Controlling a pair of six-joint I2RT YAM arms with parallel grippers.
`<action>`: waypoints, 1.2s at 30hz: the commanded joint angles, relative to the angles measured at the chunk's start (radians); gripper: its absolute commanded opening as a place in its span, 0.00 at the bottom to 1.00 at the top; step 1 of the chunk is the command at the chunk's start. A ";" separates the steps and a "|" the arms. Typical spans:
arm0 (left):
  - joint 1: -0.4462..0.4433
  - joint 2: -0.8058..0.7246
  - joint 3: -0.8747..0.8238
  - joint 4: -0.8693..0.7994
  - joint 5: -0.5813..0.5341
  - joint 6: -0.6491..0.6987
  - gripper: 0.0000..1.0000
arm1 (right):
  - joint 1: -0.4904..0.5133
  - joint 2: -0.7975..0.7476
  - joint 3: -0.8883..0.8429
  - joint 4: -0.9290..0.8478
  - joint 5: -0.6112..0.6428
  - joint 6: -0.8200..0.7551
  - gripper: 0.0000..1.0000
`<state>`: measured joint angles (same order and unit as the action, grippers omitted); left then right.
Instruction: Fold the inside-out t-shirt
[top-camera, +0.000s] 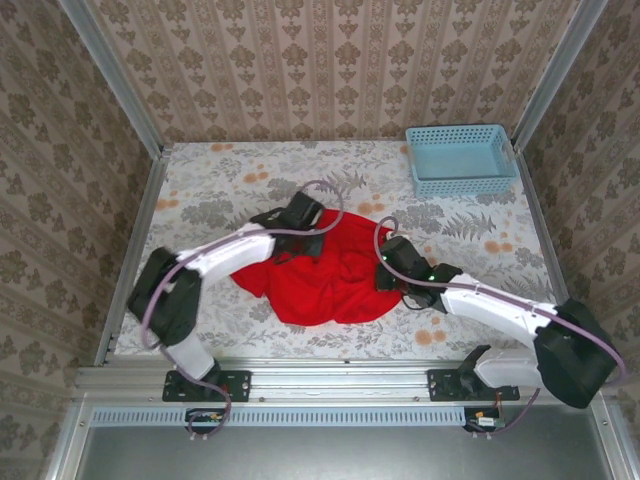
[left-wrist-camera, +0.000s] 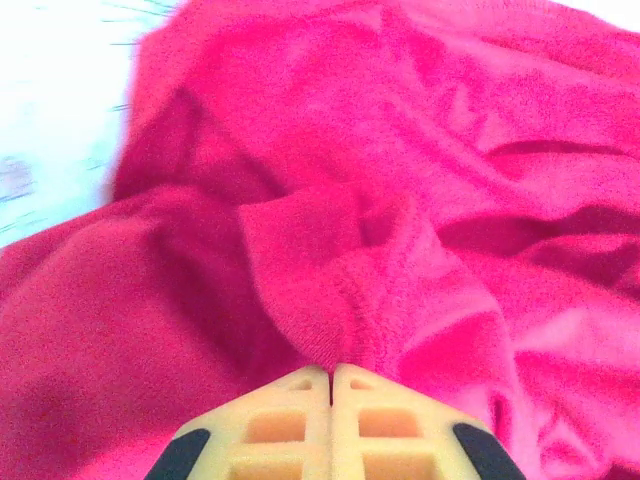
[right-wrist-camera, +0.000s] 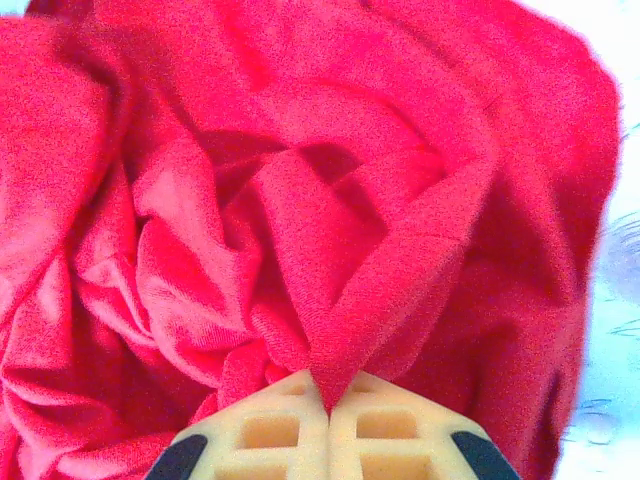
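Floral-print tabletop (top-camera: 200, 190) boxed in by patterned walls. Light-blue basket (top-camera: 465, 186) behind the inside-out t-shirt (top-camera: 330, 280), off to its right, well apart from it. T-shirt crumpled in a red heap. Left gripper (top-camera: 300, 232) stretched in over the t-shirt's rear left edge, jaws together, pinching a hem fold. Right gripper (top-camera: 388, 268) at the t-shirt's right edge, clamped on a peaked fold of cloth.

I count one red shirt (top-camera: 325, 275), crumpled mid-table. One blue basket (top-camera: 462, 186) sits toward two o'clock from it. There are two arms: the left arm (top-camera: 215, 258) at eight o'clock, the right arm (top-camera: 495, 305) at four o'clock. Two grippers, one per arm: left gripper (left-wrist-camera: 331, 372), right gripper (right-wrist-camera: 328, 385). One flower-patterned table (top-camera: 200, 190) is under it all.
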<state>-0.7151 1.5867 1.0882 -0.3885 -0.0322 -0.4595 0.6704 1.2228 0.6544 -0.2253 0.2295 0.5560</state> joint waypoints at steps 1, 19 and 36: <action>0.044 -0.256 -0.153 0.081 -0.041 -0.047 0.00 | -0.009 -0.057 0.027 -0.093 0.120 -0.077 0.00; 0.294 -0.665 -0.527 0.009 0.051 -0.116 0.00 | 0.084 -0.084 0.075 -0.175 0.043 -0.133 0.46; 0.296 -0.685 -0.528 0.011 0.078 -0.094 0.00 | 0.158 0.496 0.453 -0.151 -0.017 -0.370 0.55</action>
<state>-0.4294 0.9199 0.5591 -0.3595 0.0494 -0.5797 0.8398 1.6871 1.0470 -0.3672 0.2253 0.2226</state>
